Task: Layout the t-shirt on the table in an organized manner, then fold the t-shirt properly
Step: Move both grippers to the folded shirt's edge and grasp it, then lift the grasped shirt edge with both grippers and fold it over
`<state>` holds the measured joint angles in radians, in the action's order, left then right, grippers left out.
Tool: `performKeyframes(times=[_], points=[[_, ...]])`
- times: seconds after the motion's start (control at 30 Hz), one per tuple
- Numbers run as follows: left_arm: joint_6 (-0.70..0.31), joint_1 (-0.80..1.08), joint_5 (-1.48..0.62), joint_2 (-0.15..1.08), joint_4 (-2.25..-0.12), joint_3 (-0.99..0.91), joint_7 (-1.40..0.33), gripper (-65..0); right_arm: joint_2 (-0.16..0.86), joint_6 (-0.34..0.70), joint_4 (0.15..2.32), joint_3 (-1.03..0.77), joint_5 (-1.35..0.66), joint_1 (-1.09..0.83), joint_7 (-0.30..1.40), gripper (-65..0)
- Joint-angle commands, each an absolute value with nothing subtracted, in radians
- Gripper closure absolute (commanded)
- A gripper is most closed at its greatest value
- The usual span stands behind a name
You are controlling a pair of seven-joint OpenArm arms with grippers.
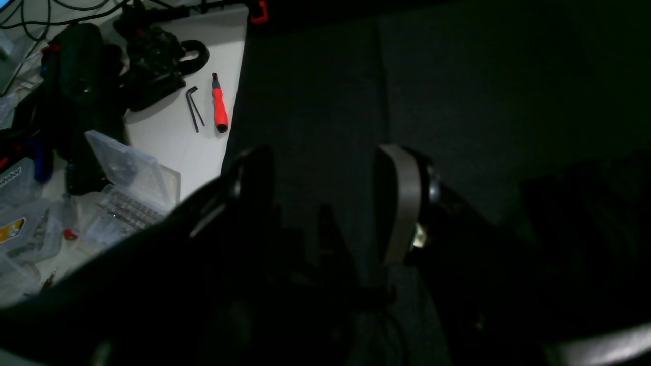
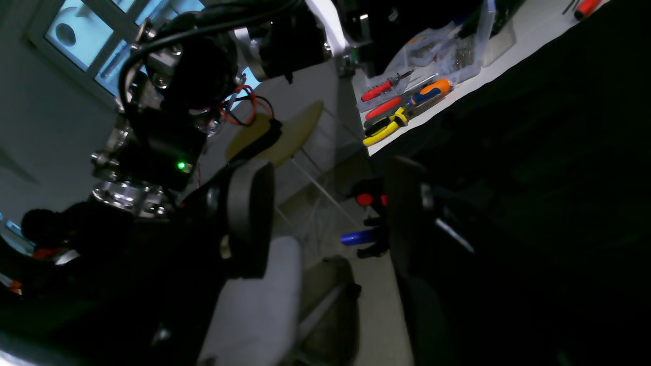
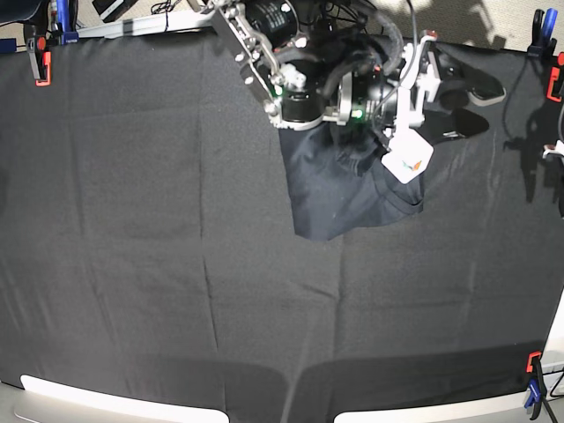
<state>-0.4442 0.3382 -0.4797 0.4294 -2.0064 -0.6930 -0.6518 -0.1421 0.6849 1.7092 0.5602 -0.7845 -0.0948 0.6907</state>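
While the dark navy cotton t-shirt [image 3: 348,198] lies bunched below the right arm on the black cloth-covered table [image 3: 132,220], the left gripper [image 1: 325,203] and right gripper [image 2: 325,213] gape released, the right one clearly nearer the shirt.

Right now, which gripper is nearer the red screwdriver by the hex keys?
Left. The screwdriver lies ahead of the left gripper; from the right gripper it is far off.

A robotics workshop is indicated by the clamped black-cloth table [image 3: 106,264], a red screwdriver [image 1: 219,103], hex keys [image 1: 193,108], pliers [image 2: 386,127] and parts boxes [image 1: 135,195].
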Motion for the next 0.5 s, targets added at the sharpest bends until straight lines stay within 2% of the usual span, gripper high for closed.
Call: performKeyframes(times=[0.0,0.1,0.27,0.4,0.47], points=[[-0.437,0.333,-0.501,0.447,-2.021,-0.701,-0.621,-29.0,-0.157,0.698,1.743,0.542,-0.776,-0.065,0.682,-34.0],[-0.438,0.333,-0.565,0.447,-2.021,-0.701,-0.621,-29.0,-0.157,0.698,1.791,0.478,-0.662,-0.03,0.757,-34.0],[-0.441,0.333,-0.605,0.446,-2.021,-0.701,-0.621,-29.0,-0.157,0.671,1.849,0.389,-0.445,0.034,1.019,-34.0],[-0.441,0.333,-0.604,0.446,-2.021,-0.701,-0.621,-29.0,-0.157,0.642,1.848,0.385,-0.383,0.038,1.02,-34.0],[-0.441,0.333,-0.604,0.446,-2.021,-0.701,-0.622,-29.0,-0.157,0.57,1.848,0.409,-0.298,0.038,1.034,-34.0]])
